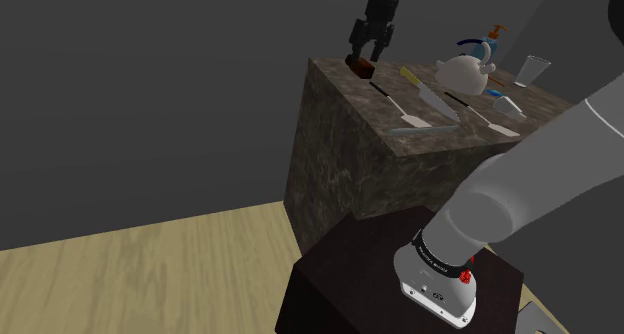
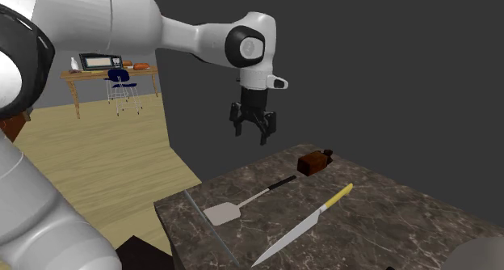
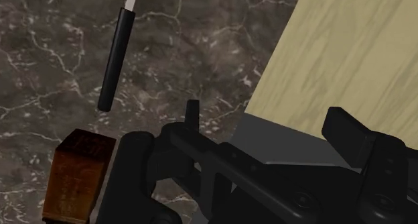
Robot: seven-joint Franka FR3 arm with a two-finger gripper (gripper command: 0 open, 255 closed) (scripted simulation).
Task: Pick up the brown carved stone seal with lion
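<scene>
Brown seal (image 2: 314, 161) sits on the dark veined counter (image 2: 388, 220), jaws spread empty above.

Shoulder view: behind the stand (image 1: 345, 282), well back from the gripper (image 1: 366, 54), looking across the marble block (image 1: 340, 162).
Second exterior view: close beside the arm (image 2: 65, 26), facing much the same way, gripper (image 2: 254, 133) mid-frame.
Wrist view: on the hand, looking down past the gripper (image 3: 268, 122), very near.
Shared by all: the block's corner beneath the gripper, with the brown seal (image 1: 359, 66) (image 2: 314, 161) (image 3: 77, 172) and the spatula (image 1: 398, 107) (image 2: 246, 202) (image 3: 114, 58).
</scene>
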